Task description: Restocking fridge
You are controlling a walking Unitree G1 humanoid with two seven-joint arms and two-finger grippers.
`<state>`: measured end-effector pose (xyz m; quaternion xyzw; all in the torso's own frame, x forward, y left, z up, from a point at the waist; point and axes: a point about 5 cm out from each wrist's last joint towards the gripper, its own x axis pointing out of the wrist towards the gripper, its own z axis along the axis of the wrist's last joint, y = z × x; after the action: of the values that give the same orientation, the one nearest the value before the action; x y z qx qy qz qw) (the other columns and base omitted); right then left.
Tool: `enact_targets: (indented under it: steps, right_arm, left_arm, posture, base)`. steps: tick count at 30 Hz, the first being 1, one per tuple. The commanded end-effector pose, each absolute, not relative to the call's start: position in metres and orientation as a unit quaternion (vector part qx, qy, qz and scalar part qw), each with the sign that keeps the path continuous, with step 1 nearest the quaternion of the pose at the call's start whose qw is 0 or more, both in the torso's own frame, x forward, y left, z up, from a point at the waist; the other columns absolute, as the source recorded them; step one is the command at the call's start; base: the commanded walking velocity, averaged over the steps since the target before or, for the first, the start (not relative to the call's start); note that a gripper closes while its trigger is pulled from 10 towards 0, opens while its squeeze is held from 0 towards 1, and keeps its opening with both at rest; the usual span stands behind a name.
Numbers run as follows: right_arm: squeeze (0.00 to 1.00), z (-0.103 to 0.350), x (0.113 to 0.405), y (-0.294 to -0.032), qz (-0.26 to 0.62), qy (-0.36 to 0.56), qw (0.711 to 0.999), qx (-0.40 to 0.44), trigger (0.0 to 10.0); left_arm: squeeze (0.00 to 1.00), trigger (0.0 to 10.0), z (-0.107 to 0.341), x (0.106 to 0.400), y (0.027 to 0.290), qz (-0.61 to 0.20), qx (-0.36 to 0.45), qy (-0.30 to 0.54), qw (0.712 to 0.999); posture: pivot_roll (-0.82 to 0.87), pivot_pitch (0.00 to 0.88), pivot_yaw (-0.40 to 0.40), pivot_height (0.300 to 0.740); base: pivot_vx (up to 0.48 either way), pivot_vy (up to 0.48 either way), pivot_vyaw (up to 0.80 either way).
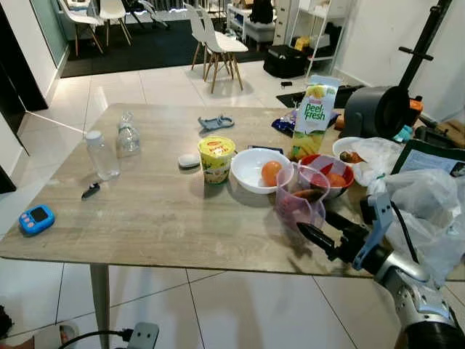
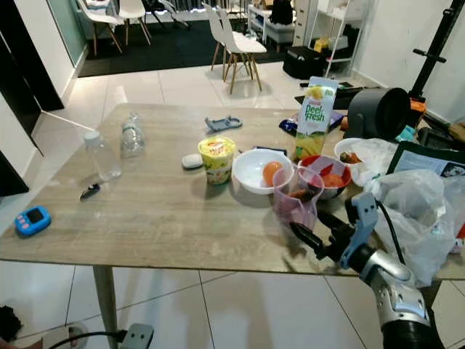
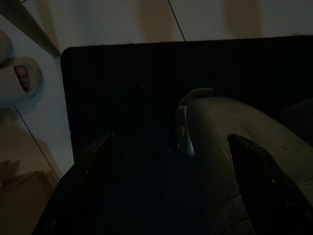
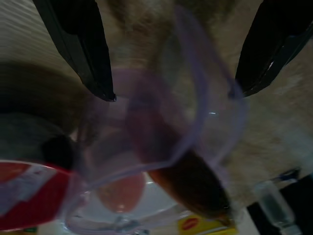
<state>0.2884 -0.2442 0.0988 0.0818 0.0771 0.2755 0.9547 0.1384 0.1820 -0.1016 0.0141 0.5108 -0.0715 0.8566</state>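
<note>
**Right wrist view: fingers spread around the jug, nothing stocked yet**

Fingers wide, the right gripper (image 2: 299,234) brackets the clear plastic jug (image 2: 294,198) without clamping it. Juice carton (image 2: 313,116), yellow tub (image 2: 216,158) and fruit bowls (image 2: 256,170) sit on the table (image 2: 145,218); restocking looks barely begun. Left arm hangs idle.

Head stereo downward; wrist close-ups.

Silver ribbed metal right forearm (image 1: 418,298), pale blue plastic wrist bracket (image 1: 373,229), black cable loop, long black tapered jaws, right gripper (image 1: 309,234).
</note>
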Motion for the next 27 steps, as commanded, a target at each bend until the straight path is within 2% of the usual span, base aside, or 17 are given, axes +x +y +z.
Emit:
enact_targets:
  steps: [1,27]
  right_arm:
    - [0.0,0.1,0.291,-0.247,0.263,0.075,0.959,0.076,10.0]
    - [0.0,0.105,0.3,-0.265,0.194,0.055,0.977,0.066,10.0]
  left_arm:
    - [0.0,10.0,-0.104,0.131,0.188,-0.07,0.021,0.525,0.848]
    - [0.0,10.0,-0.104,0.129,0.186,-0.072,0.02,0.527,0.847]
  posture:
    - [0.07,0.0,0.007,0.74]
    - [0.07,0.0,0.008,0.74]
  base:
    - [0.0,0.0,0.0]
    - [0.0,0.0,0.0]
